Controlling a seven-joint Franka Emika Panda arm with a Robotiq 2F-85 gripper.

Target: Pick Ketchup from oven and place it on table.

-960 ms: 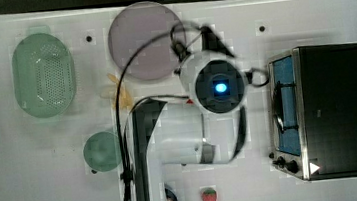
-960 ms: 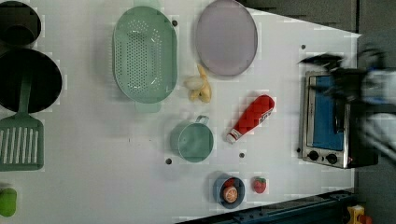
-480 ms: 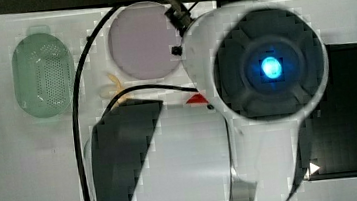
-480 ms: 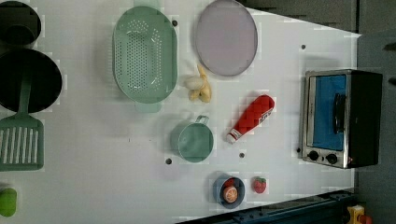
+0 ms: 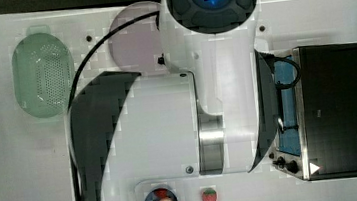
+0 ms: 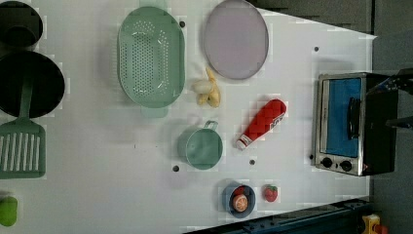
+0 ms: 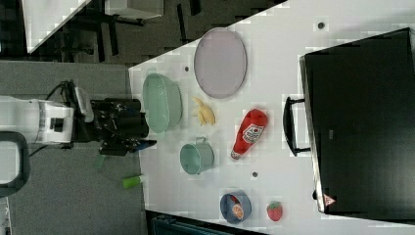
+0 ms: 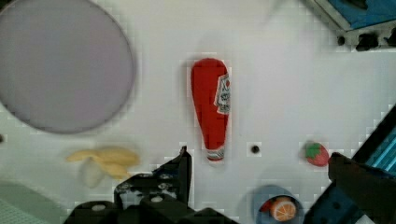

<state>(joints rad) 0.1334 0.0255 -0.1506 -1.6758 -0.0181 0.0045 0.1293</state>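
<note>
- In the left view, a black pot (image 6: pixel 19 24) and a black pan (image 6: pixel 29 83) are sitting at the left edge of the counter (image 6: pixel 97 195); I cannot tell what, if anything, is lying in them
- Just beside the pan, a green slotted spatula (image 6: pixel 22 151) is lying flat
- The green colander (image 6: pixel 151 56) is standing with nothing showing inside it
- Peeled banana pieces (image 6: pixel 208 90) are lying between the colander and the lilac plate (image 6: pixel 236 39), which is carrying nothing
- The small green pot (image 6: pixel 200 147) is showing a bare inside
- The Ketchup (image 6: pixel 260 123) is lying on its side on the counter, cap towards the green pot, well apart from the oven (image 6: pixel 353 124)
- The blue bowl (image 6: pixel 238 200) is holding an orange slice and something red, with the strawberry (image 6: pixel 271 193) just beside it
- The oven is standing at the left view's right with its blue glass door shut; its inside is not clear to me
- In the right view, the end effector (image 7: pixel 134 132) is hanging high above the middle of the counter, fingers spread fully, gripping nothing and touching nothing
- In the wrist view, one dark fingertip (image 8: pixel 183 163) is showing near the bottle's cap, apart from it
</note>
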